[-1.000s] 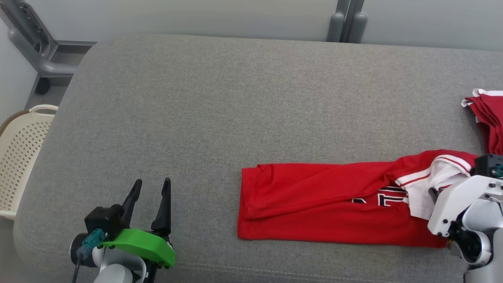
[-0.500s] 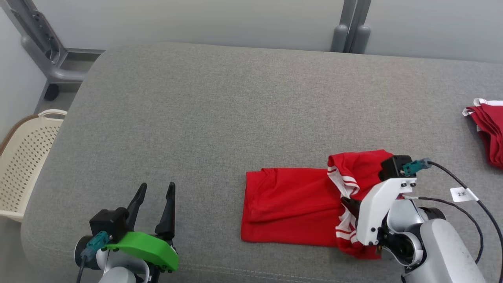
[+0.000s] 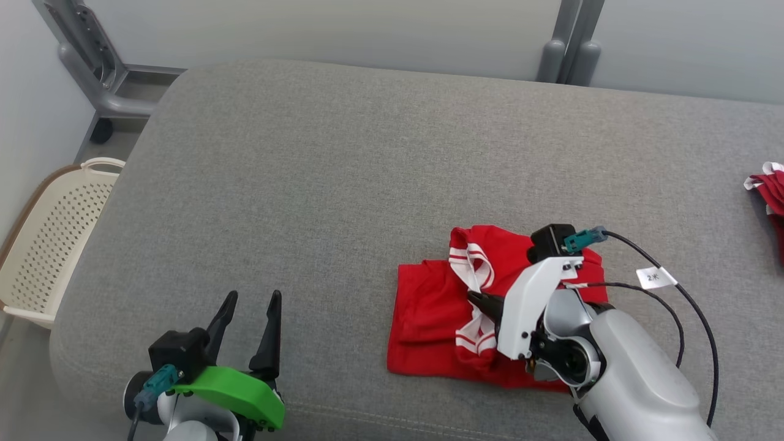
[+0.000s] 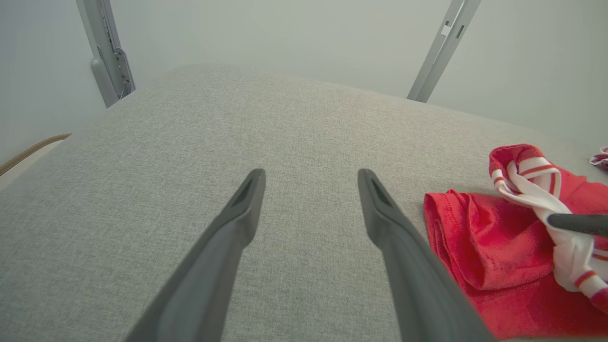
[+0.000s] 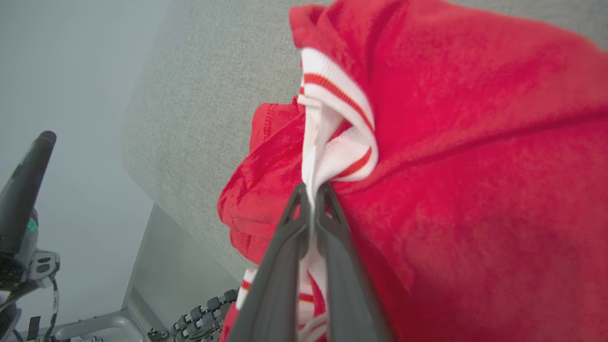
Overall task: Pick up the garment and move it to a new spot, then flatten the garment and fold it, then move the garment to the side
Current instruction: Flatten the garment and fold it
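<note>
The right gripper (image 3: 476,299) pinches the white striped edge (image 3: 470,269) of the red shirt (image 3: 425,306)
Its two dark fingers are closed tight on that edge, with the cloth squeezed between them, and the edge is held up a little above the rest of the shirt. The shirt lies bunched up on the grey cushion (image 3: 337,184), near the front and on the robot's right side. The left gripper (image 3: 252,300) hangs over bare cushion on the left, well apart from the shirt, with its fingers spread wide and nothing between them. A cream basket (image 3: 49,245) with little holes stands beside the cushion at the far left. Another red and white cloth (image 3: 768,190) lies at the far right edge
</note>
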